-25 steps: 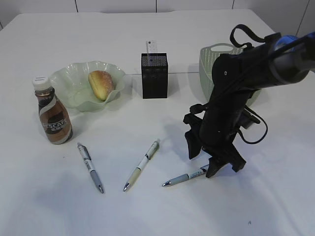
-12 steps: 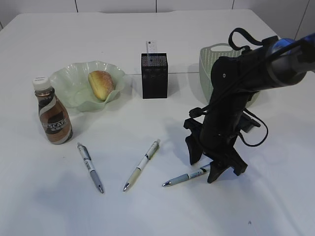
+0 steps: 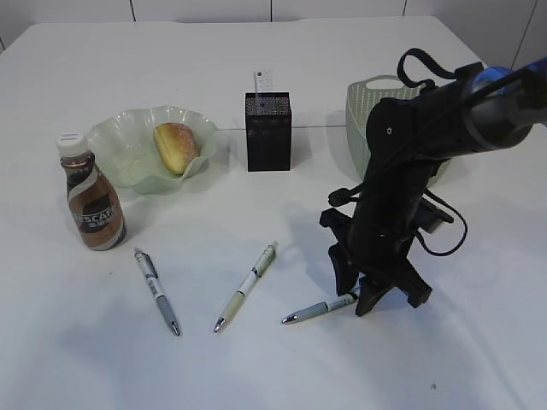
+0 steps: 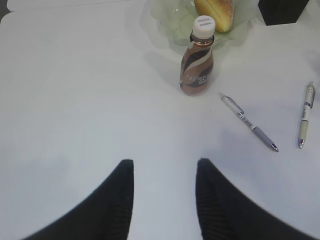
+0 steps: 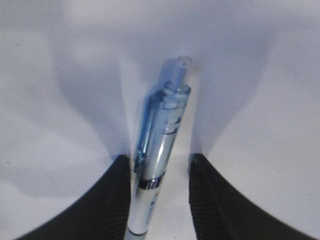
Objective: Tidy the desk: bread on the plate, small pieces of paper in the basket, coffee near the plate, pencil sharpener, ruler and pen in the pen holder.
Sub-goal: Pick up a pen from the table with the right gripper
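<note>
Three pens lie on the white table: a left one [image 3: 157, 290], a middle one [image 3: 246, 286] and a right one [image 3: 320, 309]. My right gripper [image 3: 353, 295] is down at the table, open, with its fingers on either side of the right pen [image 5: 160, 140]; the left finger touches it. The bread [image 3: 175, 145] lies on the green plate [image 3: 120, 141]. The coffee bottle [image 3: 92, 205] stands in front of the plate. The black pen holder [image 3: 268, 131] has a ruler [image 3: 262, 83] in it. My left gripper [image 4: 164, 167] is open and empty above bare table.
A green basket [image 3: 363, 107] stands at the back right, partly behind my right arm. The left wrist view shows the coffee bottle [image 4: 198, 62], the plate [image 4: 170, 20] and two pens [image 4: 250, 123] [image 4: 305, 115].
My right gripper has lowered and shifted slightly toward the front, bringing its fingers down around the right pen's rear end. The pen has not moved. The left arm is still.
</note>
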`<act>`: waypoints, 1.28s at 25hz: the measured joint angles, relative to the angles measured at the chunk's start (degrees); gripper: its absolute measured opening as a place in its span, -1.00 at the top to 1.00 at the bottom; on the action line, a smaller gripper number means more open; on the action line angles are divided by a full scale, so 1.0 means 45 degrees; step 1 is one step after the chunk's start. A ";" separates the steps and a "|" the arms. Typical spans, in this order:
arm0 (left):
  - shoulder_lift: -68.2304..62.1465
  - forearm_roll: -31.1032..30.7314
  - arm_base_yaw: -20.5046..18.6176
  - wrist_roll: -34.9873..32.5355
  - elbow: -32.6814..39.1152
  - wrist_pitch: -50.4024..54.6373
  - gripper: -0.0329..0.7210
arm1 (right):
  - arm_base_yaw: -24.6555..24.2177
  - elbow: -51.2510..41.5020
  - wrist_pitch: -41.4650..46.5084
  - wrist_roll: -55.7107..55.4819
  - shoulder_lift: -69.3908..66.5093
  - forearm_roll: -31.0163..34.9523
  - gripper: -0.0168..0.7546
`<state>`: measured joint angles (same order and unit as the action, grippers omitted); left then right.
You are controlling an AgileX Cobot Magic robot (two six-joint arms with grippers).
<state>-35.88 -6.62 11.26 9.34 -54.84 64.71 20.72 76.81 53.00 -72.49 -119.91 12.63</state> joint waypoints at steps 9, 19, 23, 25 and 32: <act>0.0000 -0.0020 0.0000 0.0000 0.0000 -0.0081 0.17 | 0.0000 0.0028 0.0360 0.0815 0.0000 -0.0184 0.50; 0.0000 -0.0020 0.0000 0.0000 0.0000 -0.0081 0.19 | 0.0000 0.0058 0.0555 0.2779 0.0000 -0.0528 0.58; 0.0000 -0.0020 0.0000 0.0000 0.0000 -0.0217 0.20 | 0.0000 0.0077 0.0934 0.3922 0.0000 -0.0763 0.58; 0.0000 -0.0020 0.0000 0.0000 0.0000 -0.0306 0.20 | 0.0000 0.0077 0.0954 0.4406 0.0000 -0.0816 0.58; 0.0000 -0.0020 0.0000 0.0000 0.0000 -0.0364 0.20 | 0.0000 0.0077 0.1012 0.6328 0.0000 -0.0890 0.58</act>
<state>-35.88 -6.71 11.26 9.34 -54.84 63.07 20.72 77.16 57.55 -44.01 -119.91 8.62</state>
